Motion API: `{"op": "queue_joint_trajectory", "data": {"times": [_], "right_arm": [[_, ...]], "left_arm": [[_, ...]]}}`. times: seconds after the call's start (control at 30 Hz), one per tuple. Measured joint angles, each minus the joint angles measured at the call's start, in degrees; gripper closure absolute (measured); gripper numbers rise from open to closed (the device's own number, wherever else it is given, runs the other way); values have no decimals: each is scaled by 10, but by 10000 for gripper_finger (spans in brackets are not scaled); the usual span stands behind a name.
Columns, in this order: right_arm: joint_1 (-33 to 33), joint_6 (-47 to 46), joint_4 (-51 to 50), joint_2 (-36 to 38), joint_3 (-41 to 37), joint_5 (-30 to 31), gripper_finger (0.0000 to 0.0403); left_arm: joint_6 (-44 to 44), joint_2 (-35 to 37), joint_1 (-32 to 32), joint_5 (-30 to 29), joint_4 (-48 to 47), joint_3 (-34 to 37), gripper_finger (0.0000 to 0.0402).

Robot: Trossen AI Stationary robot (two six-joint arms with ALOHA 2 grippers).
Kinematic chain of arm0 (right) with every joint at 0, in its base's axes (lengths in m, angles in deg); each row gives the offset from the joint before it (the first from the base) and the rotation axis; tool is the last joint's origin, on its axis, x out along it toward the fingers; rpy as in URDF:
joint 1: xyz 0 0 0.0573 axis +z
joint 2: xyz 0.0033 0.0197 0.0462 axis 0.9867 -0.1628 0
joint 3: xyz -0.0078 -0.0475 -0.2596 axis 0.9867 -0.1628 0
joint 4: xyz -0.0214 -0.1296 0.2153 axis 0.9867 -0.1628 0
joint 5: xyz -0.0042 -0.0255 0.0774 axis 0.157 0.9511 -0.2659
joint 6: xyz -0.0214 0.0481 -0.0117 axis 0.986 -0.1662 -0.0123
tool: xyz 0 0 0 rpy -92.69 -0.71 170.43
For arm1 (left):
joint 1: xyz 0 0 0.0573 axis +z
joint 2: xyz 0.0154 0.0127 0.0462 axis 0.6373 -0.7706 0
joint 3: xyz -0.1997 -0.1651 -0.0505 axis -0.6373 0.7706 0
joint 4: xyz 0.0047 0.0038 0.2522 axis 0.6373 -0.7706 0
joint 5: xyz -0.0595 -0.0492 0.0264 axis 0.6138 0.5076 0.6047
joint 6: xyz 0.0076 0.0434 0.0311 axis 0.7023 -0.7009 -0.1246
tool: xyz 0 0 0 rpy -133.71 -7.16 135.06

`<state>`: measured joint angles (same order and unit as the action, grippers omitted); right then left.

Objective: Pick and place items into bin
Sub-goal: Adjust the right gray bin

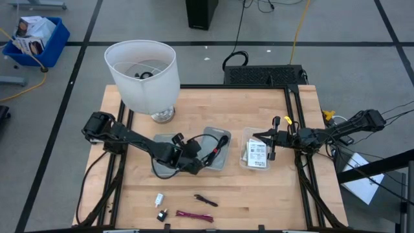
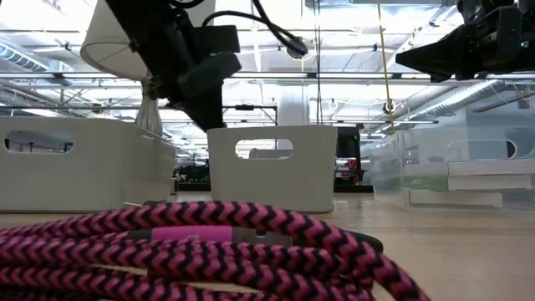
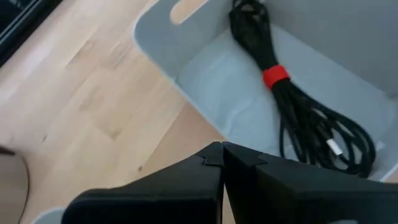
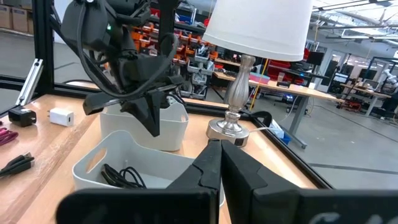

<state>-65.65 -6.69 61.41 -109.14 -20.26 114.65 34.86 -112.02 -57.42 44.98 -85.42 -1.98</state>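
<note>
High view is showing the pale wooden table (image 1: 272,200), with the big white lampshade lamp (image 1: 143,74) standing well behind the left claw (image 1: 194,167). That claw is hovering with its jaws pressed together and nothing between them, just beside the translucent grey plastic bin (image 1: 217,147), where a coiled black cable with a red band (image 3: 292,106) is already lying. The right claw (image 1: 272,139) is hanging over the clear plastic bin (image 1: 255,150) holding flat white packets with black print (image 1: 256,154); its jaws are likewise closed on nothing.

Nearer the table's front edge than the left claw, the loose items are waiting: a braided red-magenta cable (image 1: 194,216), a short thin black cable (image 1: 206,200), a tiny white plug (image 1: 159,199) and a tiny black piece (image 1: 162,214).

I am judging the magenta cable to be light and floppy; pinching the bundle at its banded middle should be keeping the loops together. The black cable looks equally limp. The plug and black piece are seeming hard, smooth and very light, so a squeeze across their flat sides would be safest against slipping.

Low view is filled by the magenta braid, hiding the smaller pieces. A second grey bin under the left arm is mostly covered, so its contents are not showing.
</note>
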Motion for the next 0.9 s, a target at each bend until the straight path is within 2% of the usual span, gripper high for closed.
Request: {"op": "queue_joint_trajectory", "data": {"times": [0.33, 0.67, 0.9], "right_arm": [[0, -1, 0, 0, 0, 0, 399], [0, -2, -3, 0, 0, 0, 399], [0, -1, -5, 0, 0, 0, 399]], "left_arm": [[30, 0, -10, 35, -10, 0, 399], [43, -34, -14, 51, -16, 1, 397], [37, -59, -15, 79, 21, 0, 396]]}}
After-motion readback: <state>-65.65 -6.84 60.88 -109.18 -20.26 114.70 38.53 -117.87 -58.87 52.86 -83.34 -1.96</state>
